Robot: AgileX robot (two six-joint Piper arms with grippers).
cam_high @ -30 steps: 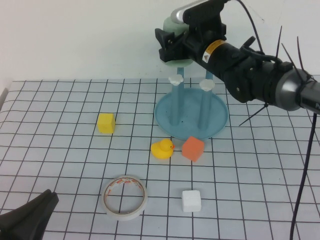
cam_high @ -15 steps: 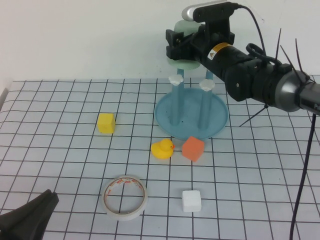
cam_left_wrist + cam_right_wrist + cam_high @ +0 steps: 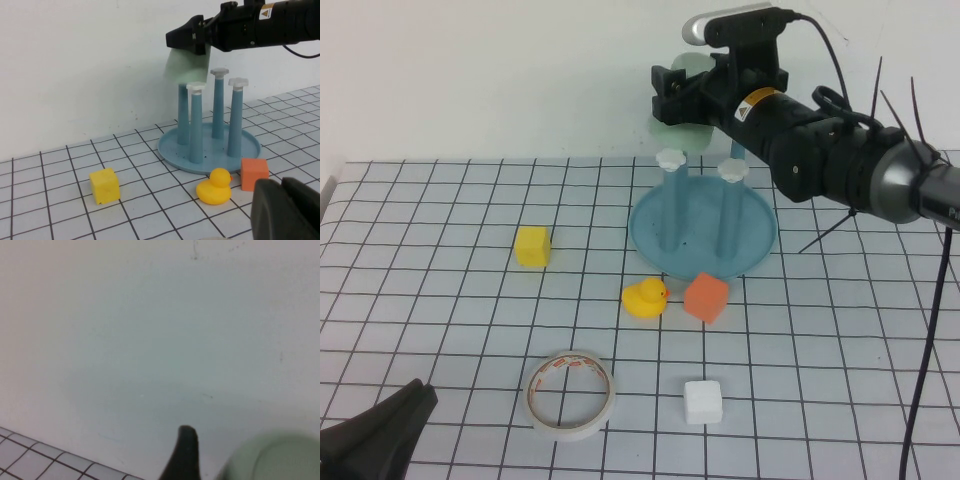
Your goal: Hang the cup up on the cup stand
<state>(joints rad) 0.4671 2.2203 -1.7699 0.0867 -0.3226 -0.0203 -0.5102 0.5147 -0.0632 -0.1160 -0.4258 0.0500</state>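
Held high above the near left corner of the gridded surface [image 3: 440, 300], the left pincer [image 3: 375, 435] is pressed together and holds nothing. The yellow block [image 3: 532, 246] and the white tape roll [image 3: 569, 395] lie nearest it, and every task item is well apart from it, off toward the far right.

The rubber duck [image 3: 645, 298], orange block [image 3: 706, 297] and white block [image 3: 703, 401] sit well below and nearer the robot than the right pincer [image 3: 688, 90]. That pincer hangs high above the rear of the cup stand [image 3: 750, 215], with its jaws spread wide on either side of the cup [image 3: 682, 132]. In the right wrist view there is a gap between one finger [image 3: 186, 452] and the cup wall, so it appears to flank the cup rather than pinch it.

The cup sits between the open pincer tips, mouth down and tilted, over the rear post of the stand. That post's cap is hidden inside the cup.

The tumbler looks like thin, light plastic: smooth, a little springy, and unlikely to break. Because it tapers and has no handle, a squeeze near the rim would probably flex it or let it slide. The firmer hold is likely across the wall close to the closed base, taken from above. Being so light, it could rock or tip off the post if a finger brushes it.
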